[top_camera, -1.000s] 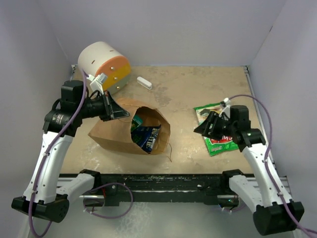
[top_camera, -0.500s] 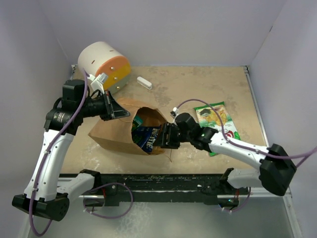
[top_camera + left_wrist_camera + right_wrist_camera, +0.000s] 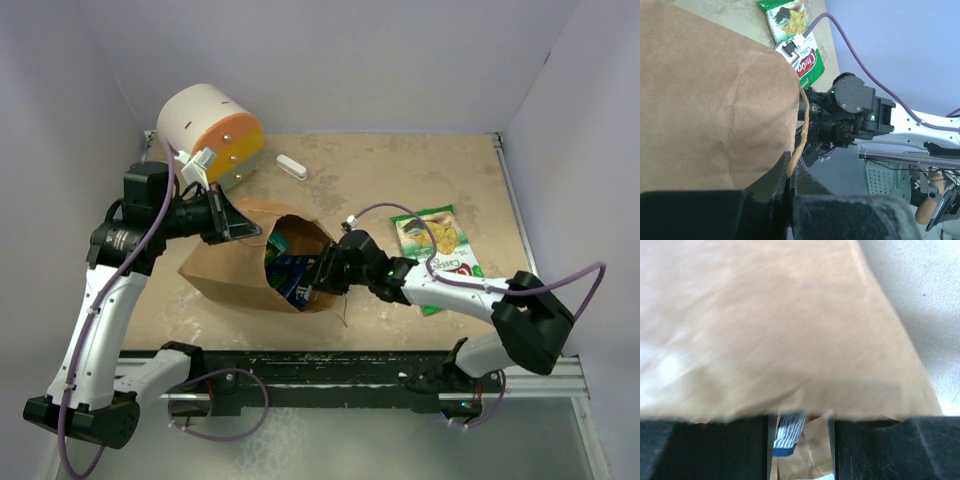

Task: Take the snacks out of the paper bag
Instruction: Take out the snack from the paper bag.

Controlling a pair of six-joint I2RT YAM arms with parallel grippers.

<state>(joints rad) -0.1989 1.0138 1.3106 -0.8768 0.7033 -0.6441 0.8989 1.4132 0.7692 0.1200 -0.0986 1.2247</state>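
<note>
The brown paper bag (image 3: 230,268) lies on its side with its mouth facing right. Blue packets (image 3: 291,275) and a green one (image 3: 277,243) show inside the mouth. My left gripper (image 3: 238,225) is shut on the bag's twisted handle (image 3: 801,127) at the upper rim and holds the mouth open. My right gripper (image 3: 318,276) is at the bag's mouth, with its jaws open. In the right wrist view a blue-white striped packet (image 3: 789,434) sits between the open fingers (image 3: 730,450), under blurred brown paper (image 3: 780,330). The large green chip bag (image 3: 437,255) lies on the table to the right.
A white-and-orange cylinder (image 3: 210,135) stands at the back left behind the bag. A small white bar (image 3: 291,166) lies near the back wall. Purple-grey walls close in the table on three sides. The right arm's cable (image 3: 390,210) arcs above the chip bag.
My right arm has swung left from over the green chip bag to the bag's mouth and has pushed a little further in. The left arm has kept holding the handle.
</note>
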